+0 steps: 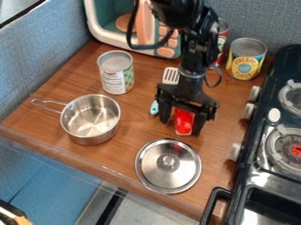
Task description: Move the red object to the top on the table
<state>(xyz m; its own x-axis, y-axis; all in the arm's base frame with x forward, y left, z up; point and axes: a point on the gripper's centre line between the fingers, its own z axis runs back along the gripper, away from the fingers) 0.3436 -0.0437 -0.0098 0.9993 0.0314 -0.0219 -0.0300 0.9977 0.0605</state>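
Near edge of the table (126, 154): I see a lid (168, 166) and, left of it, a pot (90, 118). Past the lid, the red object (184, 124) sits on the wood, claw (181, 125) over it, open, one finger either side. Spatula (171, 75) just behind, partly hidden. Stove (258, 176) along the right edge. Farther back, a can (116, 72) on the left; toward the far edge, a yellow-labelled can (246, 59) and toy microwave (115, 42).

Lettering up on yellow-and-blue can (247, 59), too small to call! Over to green-and-white can (115, 59), small print down white label (113, 81), no words readable there either!
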